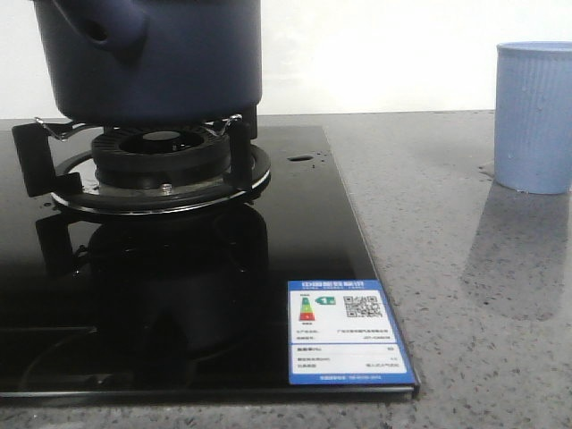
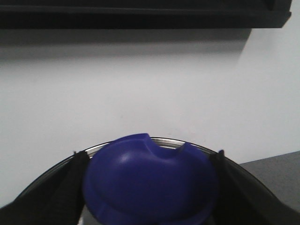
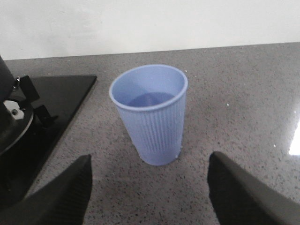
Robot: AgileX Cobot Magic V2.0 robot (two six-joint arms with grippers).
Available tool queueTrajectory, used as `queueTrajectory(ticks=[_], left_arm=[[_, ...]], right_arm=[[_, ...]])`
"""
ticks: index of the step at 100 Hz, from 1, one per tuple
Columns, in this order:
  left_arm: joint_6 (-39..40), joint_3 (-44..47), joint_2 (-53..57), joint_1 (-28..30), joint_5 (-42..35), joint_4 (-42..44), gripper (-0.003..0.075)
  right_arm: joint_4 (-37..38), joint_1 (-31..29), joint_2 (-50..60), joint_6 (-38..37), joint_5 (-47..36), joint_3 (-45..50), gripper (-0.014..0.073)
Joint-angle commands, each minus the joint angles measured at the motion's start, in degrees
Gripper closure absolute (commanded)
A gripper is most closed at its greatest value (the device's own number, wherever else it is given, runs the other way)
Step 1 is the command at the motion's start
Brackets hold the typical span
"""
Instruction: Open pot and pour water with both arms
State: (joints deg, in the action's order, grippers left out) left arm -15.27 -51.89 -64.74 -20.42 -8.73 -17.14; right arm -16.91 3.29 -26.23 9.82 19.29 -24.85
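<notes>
Grey speckled stone forms the desk (image 1: 465, 295), with a plain white wall behind. Starting at the right claw (image 3: 149, 187): its two dark fingers (image 3: 65, 192) stand spread wide and released, holding nothing, and the pale blue ribbed cup (image 3: 150, 115) stands upright straight ahead between them, just beyond the tips. The left claw (image 2: 150, 187) is open around a dark blue knob (image 2: 150, 180), apparently of the lid, a metal rim showing beneath it. Further left on the desk, the navy pot (image 1: 152, 58) sits on the burner grate (image 1: 152, 165) of a black glass hob (image 1: 179, 295), well apart from the cup. The right arm is the nearer to the cup.
</notes>
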Motion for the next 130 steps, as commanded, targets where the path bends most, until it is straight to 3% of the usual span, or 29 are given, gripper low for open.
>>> queueTrajectory(ticks=[1, 34, 63, 92, 117, 130], left_arm=[[-0.06, -1.98, 3.24, 2.13, -4.34, 0.42, 0.035], [-0.06, -1.98, 6.96, 7.55, -2.65, 0.42, 0.035], [-0.06, -1.98, 7.45, 8.12, -2.23, 0.42, 0.035], [-0.06, -1.98, 7.45, 8.12, -2.23, 0.42, 0.0349], [-0.06, -1.98, 7.45, 8.12, -2.23, 0.42, 0.0349], [-0.06, -1.98, 7.45, 8.12, -2.23, 0.42, 0.0349]], right_arm=[[-0.41, -0.24, -1.35, 0.43, -7.04, 0.22, 0.0123], [-0.41, 1.43, -9.28, 0.43, -15.31, 1.66, 0.0123], [0.67, 8.22, -20.1, 0.43, -26.72, 1.66, 0.0123], [0.67, 8.33, -31.1, 0.43, -36.77, 1.66, 0.0121], [0.67, 8.33, -34.59, 0.31, -38.44, 1.66, 0.0008], [0.86, 8.33, -36.16, 0.31, -38.8, 1.66, 0.0003]])
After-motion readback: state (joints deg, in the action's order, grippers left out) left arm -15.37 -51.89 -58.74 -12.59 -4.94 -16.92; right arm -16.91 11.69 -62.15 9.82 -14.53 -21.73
